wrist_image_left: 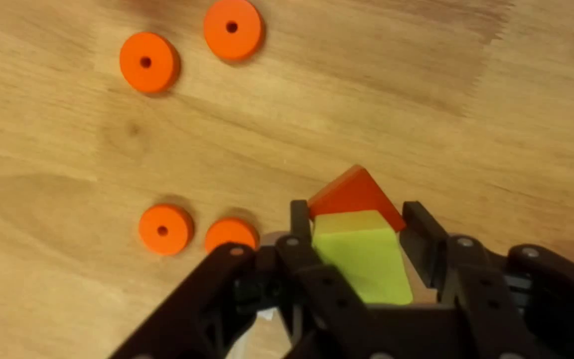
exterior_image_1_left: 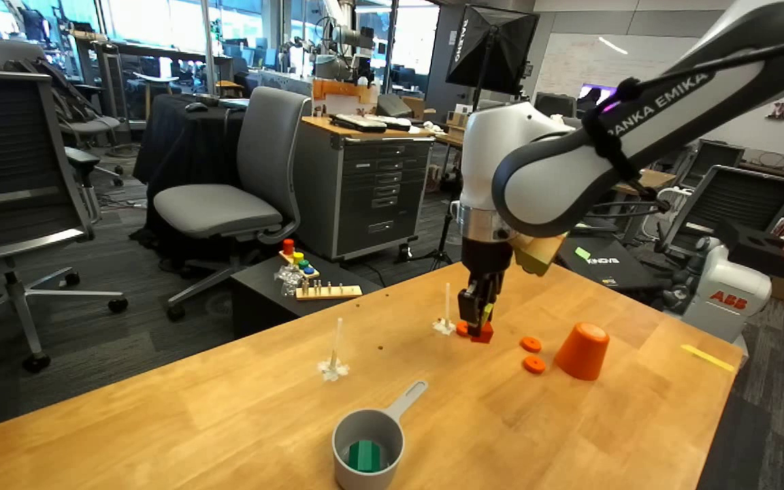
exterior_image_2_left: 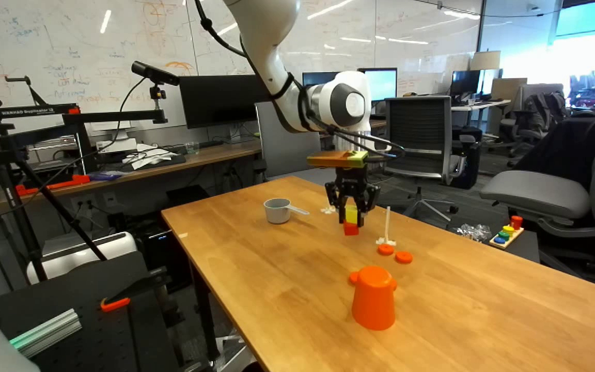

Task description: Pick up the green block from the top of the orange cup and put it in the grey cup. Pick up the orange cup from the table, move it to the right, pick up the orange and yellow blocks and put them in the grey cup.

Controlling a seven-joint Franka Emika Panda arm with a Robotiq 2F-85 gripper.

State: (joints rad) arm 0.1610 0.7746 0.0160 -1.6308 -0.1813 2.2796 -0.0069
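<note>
Yellow block (wrist_image_left: 360, 262) between the parted fingers (wrist_image_left: 300, 217) of the gripper (wrist_image_left: 357, 215)
Wrist view: the fingers flank the yellow block, a narrow gap showing on one side; whether either finger touches it I cannot tell. Beneath the yellow block the orange block (wrist_image_left: 354, 197) sits askew, one corner jutting out. The yellow block is above the table; whether it is already gripped I cannot tell either. In an exterior view, the grey measuring cup (exterior_image_1_left: 368, 423), with the green block (exterior_image_1_left: 365, 457) inside, is well apart from the yellow block, its handle (exterior_image_1_left: 407, 400) pointing roughly that way. In an exterior view, the upturned orange cup (exterior_image_2_left: 374, 305) stands well apart from the yellow block.
</note>
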